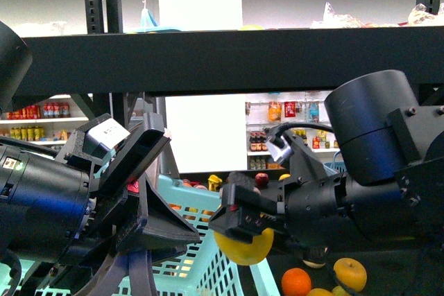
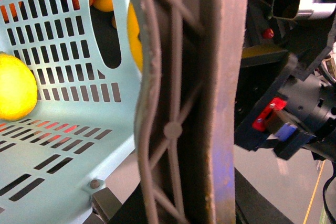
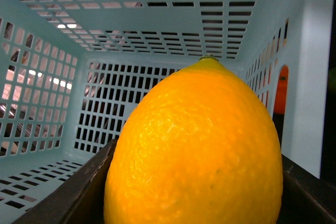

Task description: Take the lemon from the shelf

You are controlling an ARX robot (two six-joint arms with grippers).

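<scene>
The lemon (image 1: 244, 246) is bright yellow and hangs just over the near rim of a pale blue slotted basket (image 1: 201, 268), with my right gripper (image 1: 243, 230) shut on it. In the right wrist view the lemon (image 3: 194, 150) fills the space between the dark fingers (image 3: 68, 198), and the basket's inside (image 3: 52, 103) lies behind it. My left gripper (image 1: 149, 192) is shut on the basket's edge; its grey finger (image 2: 184, 98) blocks much of the left wrist view. The black shelf (image 1: 222, 60) spans the scene above both arms.
Another yellow fruit (image 2: 16, 85) lies inside the basket. An orange (image 1: 296, 281) and a yellow-orange fruit (image 1: 350, 273) sit on the dark lower tier at right. White wall shelves of bottles (image 1: 284, 136) show far behind the rack.
</scene>
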